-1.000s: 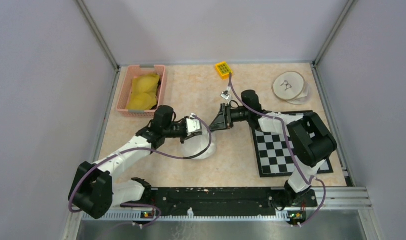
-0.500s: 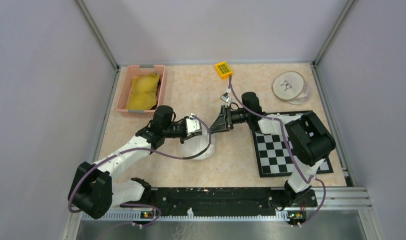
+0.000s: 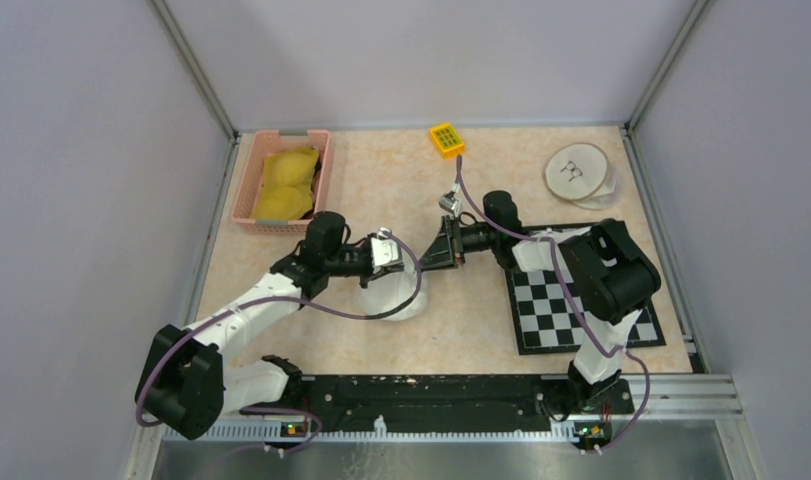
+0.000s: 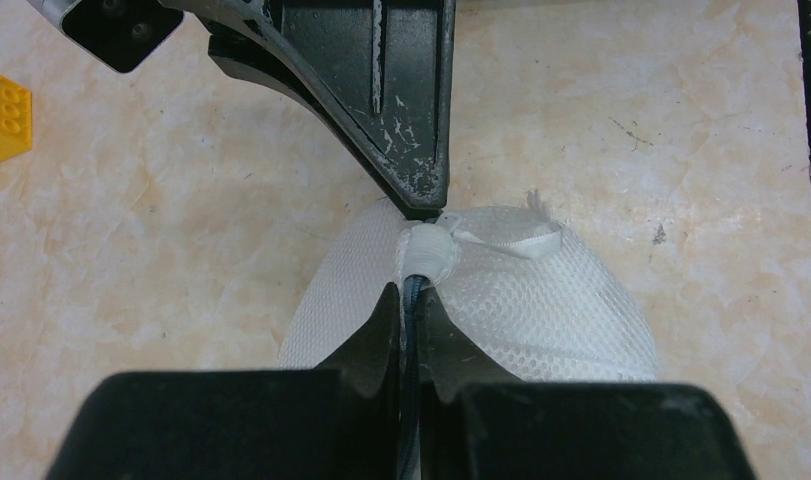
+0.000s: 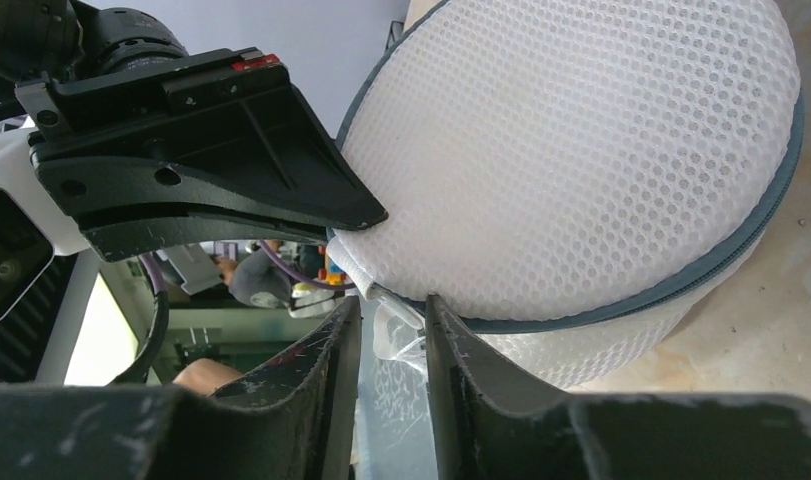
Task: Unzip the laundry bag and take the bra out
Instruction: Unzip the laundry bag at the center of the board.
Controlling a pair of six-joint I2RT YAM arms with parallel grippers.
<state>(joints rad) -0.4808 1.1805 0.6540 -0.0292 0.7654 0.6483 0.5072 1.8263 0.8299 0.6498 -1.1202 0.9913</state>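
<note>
The white mesh laundry bag lies mid-table, domed, with a blue-grey zipper round its seam. My left gripper is shut on that zipper seam just below the bag's white end tab. My right gripper faces it from the other side, fingertips at the same end of the bag. Its jaws stand a little apart with the clear zipper pull between them. From above, the left gripper and right gripper nearly meet at the bag's far edge. The bra is in the pink basket.
A pink basket holding yellow padded items sits at the back left. A yellow block lies at the back centre, round wooden discs at the back right. A checkerboard mat lies under the right arm.
The right gripper has stayed at the bag's end and its jaws have narrowed around the zipper pull. The left gripper has stayed shut on the seam.
</note>
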